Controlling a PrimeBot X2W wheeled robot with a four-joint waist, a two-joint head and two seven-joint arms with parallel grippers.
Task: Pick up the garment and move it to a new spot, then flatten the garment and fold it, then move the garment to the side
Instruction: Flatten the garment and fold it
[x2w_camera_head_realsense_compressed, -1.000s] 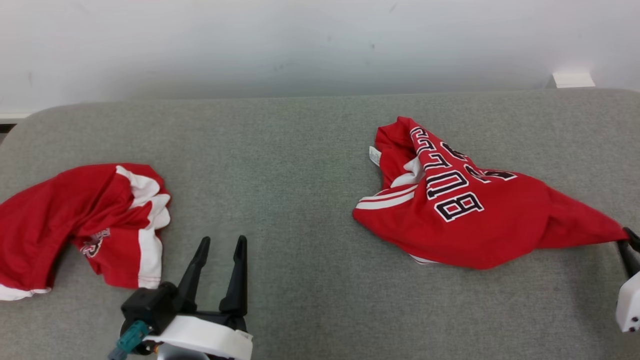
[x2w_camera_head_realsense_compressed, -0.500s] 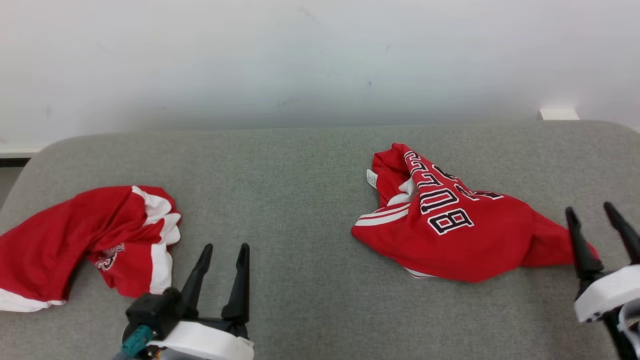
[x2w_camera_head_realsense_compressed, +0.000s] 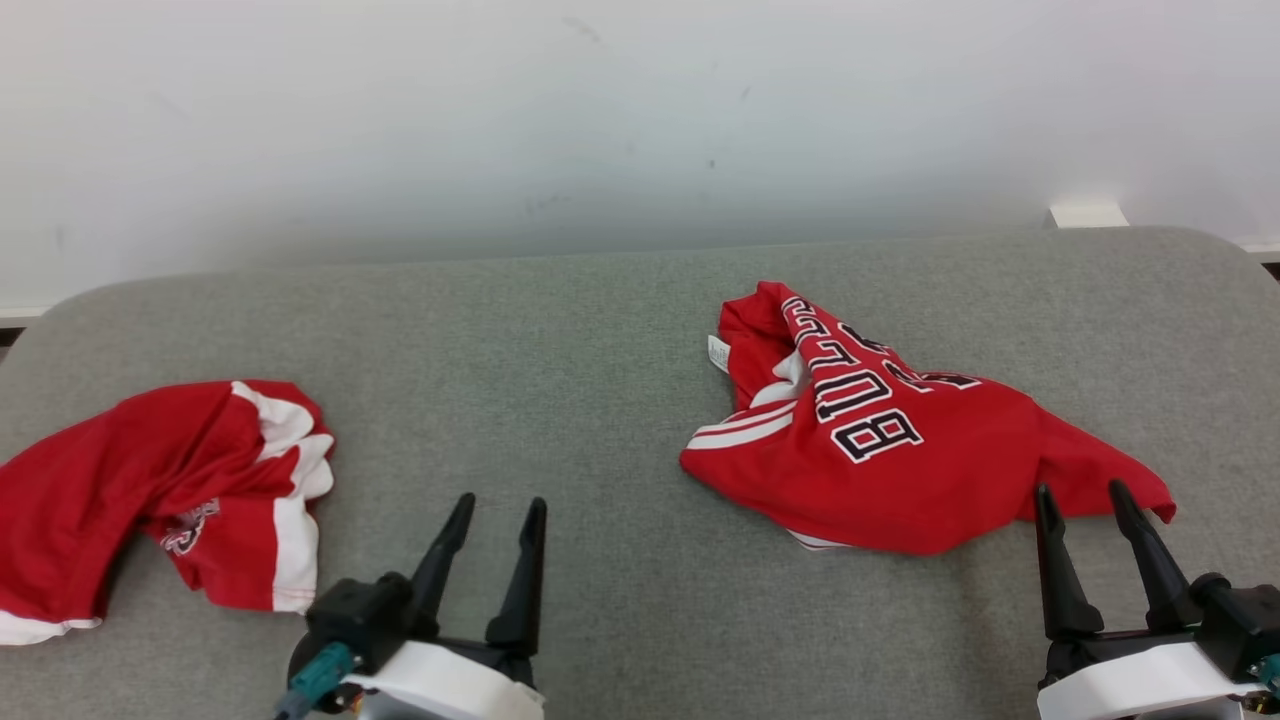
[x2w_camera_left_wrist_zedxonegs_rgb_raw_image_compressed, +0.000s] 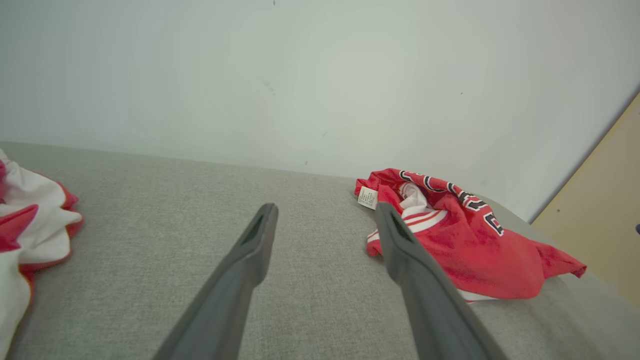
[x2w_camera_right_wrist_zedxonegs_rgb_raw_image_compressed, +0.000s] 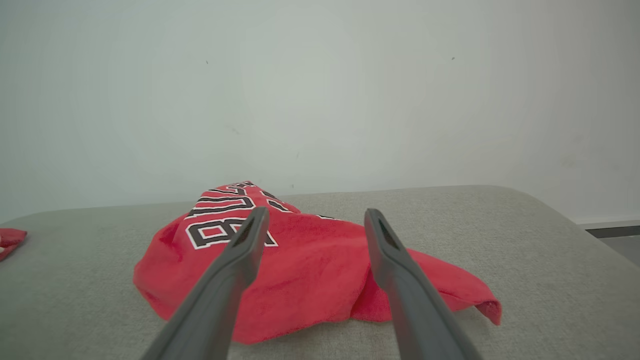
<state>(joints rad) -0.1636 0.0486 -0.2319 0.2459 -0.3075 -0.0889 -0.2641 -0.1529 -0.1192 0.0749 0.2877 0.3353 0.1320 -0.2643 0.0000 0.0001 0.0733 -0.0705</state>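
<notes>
A crumpled red garment with black-and-white lettering and white stripes lies in a heap on the right half of the grey padded table. It shows too in the left wrist view and the right wrist view. My right gripper stands open just in front of the garment's near right corner, nothing between its fingers. My left gripper is open and empty over bare table at the near left, well apart from the garment.
A second red-and-white garment lies bunched at the table's left edge. A pale wall runs behind the table. A small white block sits at the far right corner. A tan board leans beyond the right end.
My right gripper has opened and let go of the garment's right corner, then drawn back toward the near edge. The corner has sunk onto the table. The head camera has also shifted.
</notes>
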